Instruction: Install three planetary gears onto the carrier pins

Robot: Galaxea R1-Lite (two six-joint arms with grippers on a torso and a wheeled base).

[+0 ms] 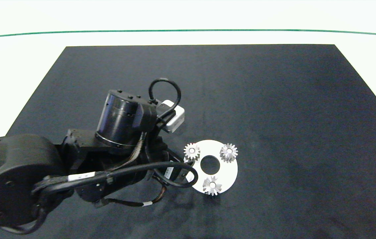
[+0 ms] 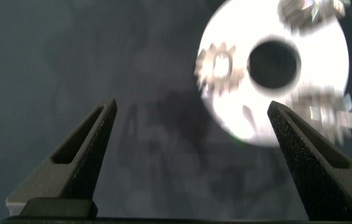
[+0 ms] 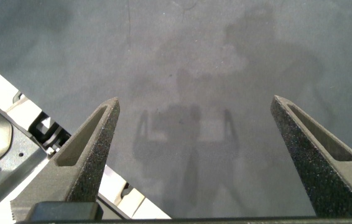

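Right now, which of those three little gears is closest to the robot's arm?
The planetary gear on the white disc's left edge, right beside the left arm; the other two sit farther right, one of them nearer the front.

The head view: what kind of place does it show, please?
Probably a robot test bench: a dark mat on a white table, and a white disc carrying three small metal gears.

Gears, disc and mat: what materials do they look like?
Gears: likely metal; silver-grey teeth catch bright glints. Disc: probably plastic, though painted metal is possible; flat, uniform white, no grain. Mat: looks like fabric or felt; black, matte, no reflections. The open left gripper holds nothing.
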